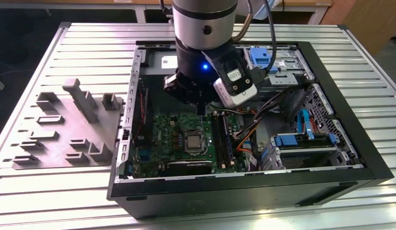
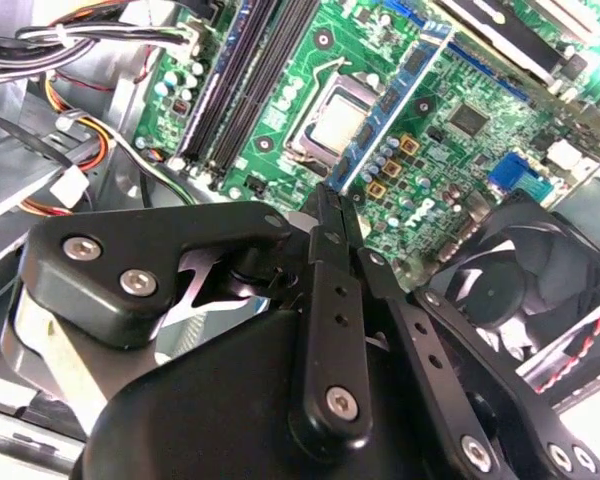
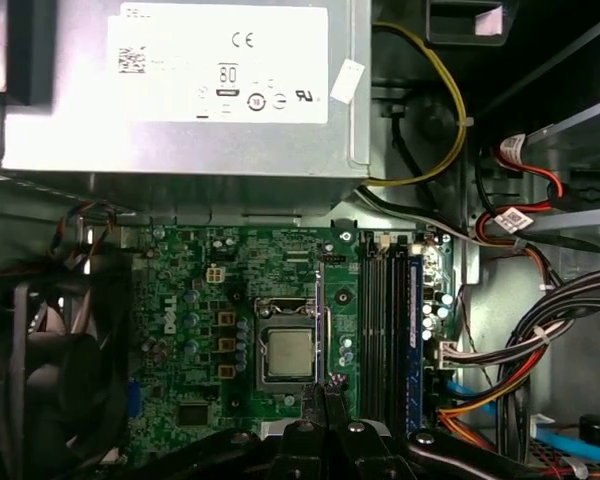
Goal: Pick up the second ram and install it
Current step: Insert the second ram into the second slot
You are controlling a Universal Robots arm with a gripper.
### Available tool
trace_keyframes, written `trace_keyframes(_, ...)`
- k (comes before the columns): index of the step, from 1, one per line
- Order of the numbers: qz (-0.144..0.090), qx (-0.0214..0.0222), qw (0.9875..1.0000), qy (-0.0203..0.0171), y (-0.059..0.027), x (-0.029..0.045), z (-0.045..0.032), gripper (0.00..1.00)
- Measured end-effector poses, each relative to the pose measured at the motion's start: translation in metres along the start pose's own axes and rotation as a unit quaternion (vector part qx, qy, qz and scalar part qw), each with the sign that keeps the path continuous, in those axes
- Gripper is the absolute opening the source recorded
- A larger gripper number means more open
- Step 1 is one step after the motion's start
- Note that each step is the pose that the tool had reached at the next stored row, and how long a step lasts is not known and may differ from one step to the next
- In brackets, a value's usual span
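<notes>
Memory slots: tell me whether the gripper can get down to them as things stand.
Probably yes. The case is open, the gripper hangs over the board near the processor, and nothing covers the black memory slots; the cables lie off to one side.

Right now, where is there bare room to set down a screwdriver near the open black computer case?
The ribbed metal table is bare in front of the grey plastic fixture tray and at the exterior view's right of the black case. Inside, green motherboard, cables and arm crowd it.
</notes>
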State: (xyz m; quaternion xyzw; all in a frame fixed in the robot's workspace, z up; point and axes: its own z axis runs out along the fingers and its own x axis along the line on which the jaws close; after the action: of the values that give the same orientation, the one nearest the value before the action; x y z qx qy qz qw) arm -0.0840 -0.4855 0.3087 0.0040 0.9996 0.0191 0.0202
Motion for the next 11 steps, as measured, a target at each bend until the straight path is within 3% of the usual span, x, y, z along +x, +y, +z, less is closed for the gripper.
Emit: trace_keyframes(11,0.000,0.0000,1.0000,0.0000,-0.0002,-0.0130,0.0084,0.11)
